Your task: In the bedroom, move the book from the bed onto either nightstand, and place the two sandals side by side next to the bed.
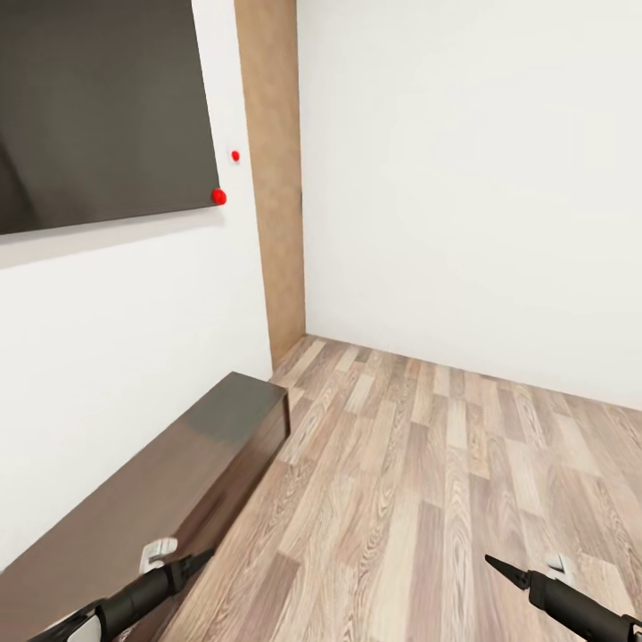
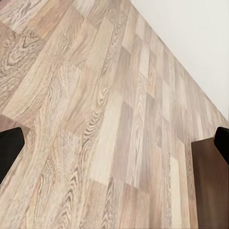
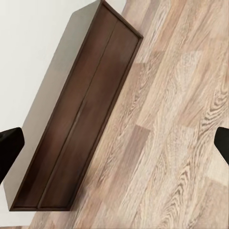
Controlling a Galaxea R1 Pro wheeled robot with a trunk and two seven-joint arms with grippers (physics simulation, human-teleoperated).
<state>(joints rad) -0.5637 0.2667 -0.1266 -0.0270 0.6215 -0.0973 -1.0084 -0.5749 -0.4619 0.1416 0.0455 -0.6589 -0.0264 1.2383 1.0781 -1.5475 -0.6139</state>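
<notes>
No book, bed, nightstand or sandal lies in these pictures, so nothing of the task is between or near any finger. What does belong to the task is the room itself: white walls [image 1: 464,178] and a light wood-plank floor [image 1: 428,481].

In the head view the floor fills the lower middle and the side from 3 to 6 o'clock. At 7 to 8 o'clock a long low dark brown bench [image 1: 152,499] stands against the left wall; its far end is near the middle of the picture. Above it, at 10 to 11 o'clock, a large dark panel [image 1: 98,107] hangs on the wall, with two small red dots [image 1: 219,196] just beside its right edge. A light brown vertical strip [image 1: 276,178] runs up the corner at 12 o'clock.

The left gripper [image 1: 192,562] shows at 7 o'clock, a thin dark tip over the front edge of the bench. The right gripper [image 1: 499,569] shows at 5 o'clock over bare floor. In this view I cannot tell the gap of the fingers.

In the left wrist view the two dark fingertips [image 2: 9,148] stand at opposite edges, wide apart, with only floor planks between them and a piece of the bench [image 2: 210,186] near one tip. In the right wrist view the fingertips [image 3: 9,148] are also wide apart; between them lie the bench [image 3: 81,119] seen along its length, the floor and the white wall.
</notes>
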